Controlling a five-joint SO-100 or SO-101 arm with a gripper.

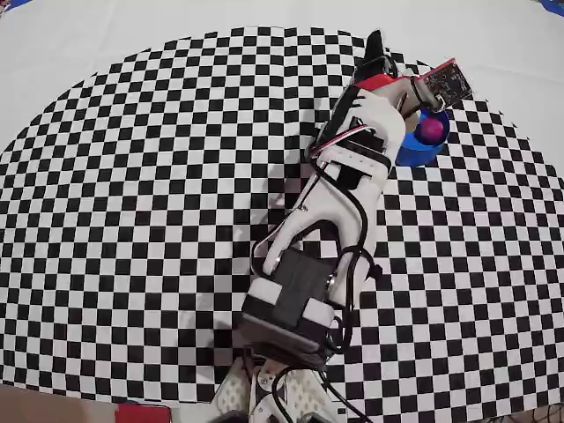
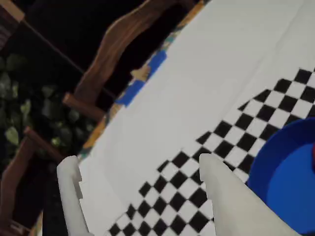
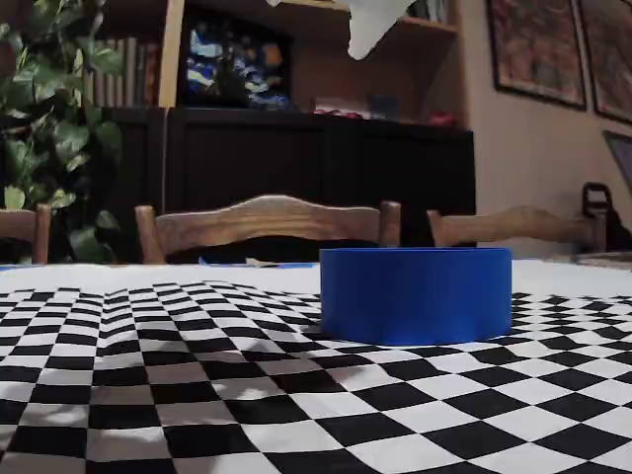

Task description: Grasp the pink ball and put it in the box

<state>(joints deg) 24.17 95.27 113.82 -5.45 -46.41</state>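
Gripper jaws apart, empty; pink ball inside box beside it.

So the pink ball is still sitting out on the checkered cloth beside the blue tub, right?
Not quite. The overhead view shows the pink ball lying inside the blue tub, not beside it on the checkered cloth.

no readable text, label or number anywhere in view.
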